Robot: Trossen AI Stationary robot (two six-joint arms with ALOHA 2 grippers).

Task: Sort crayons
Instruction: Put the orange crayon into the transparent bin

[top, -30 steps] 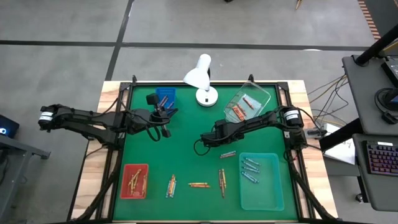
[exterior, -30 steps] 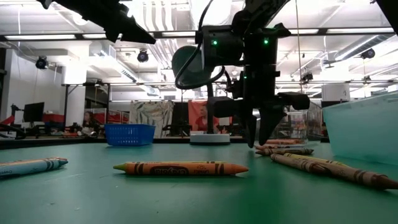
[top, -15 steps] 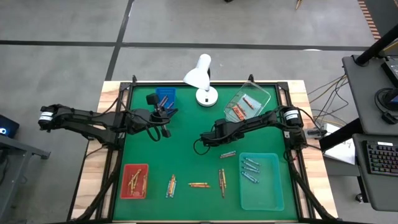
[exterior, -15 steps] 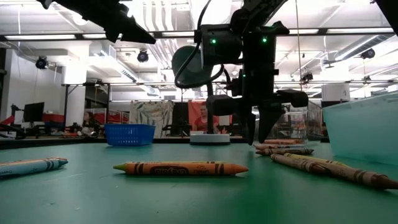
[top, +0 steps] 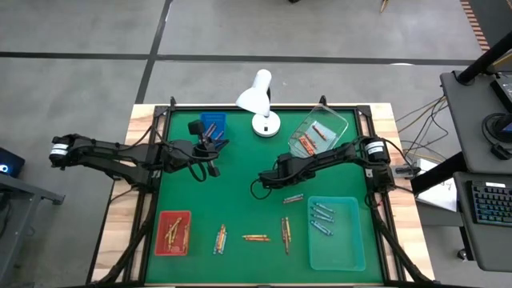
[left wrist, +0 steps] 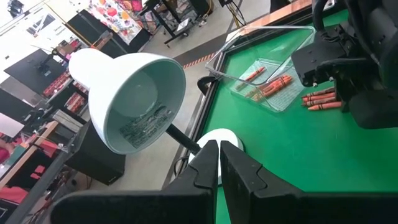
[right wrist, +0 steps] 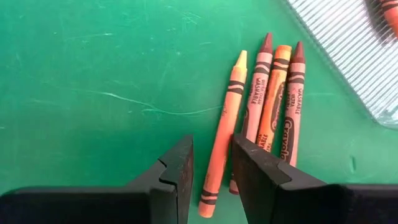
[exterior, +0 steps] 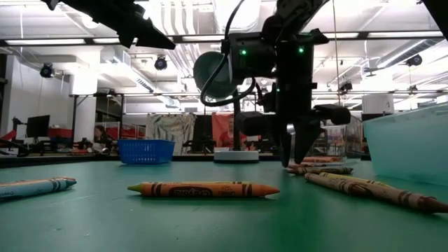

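Observation:
Four crayons lie side by side on the green mat [right wrist: 93, 74]: a light orange crayon [right wrist: 222, 134], two brown-red ones and an orange one [right wrist: 273, 93]. From above they show as a small group [top: 293, 198]. My right gripper [right wrist: 211, 149] [top: 268, 180] points steeply down, open, with a finger on either side of the light orange crayon's lower end. In the low view its tips [exterior: 294, 157] hang just above the mat. My left gripper [left wrist: 219, 163] [top: 210, 152] is shut on nothing, held above the far left of the mat.
More crayons [top: 256, 238] lie along the near edge. A red tray [top: 162, 240], a teal tray [top: 340, 248] and a clear tray [top: 336, 122] each hold crayons. A blue basket [top: 213, 122] and a white desk lamp [top: 260, 100] stand at the far edge.

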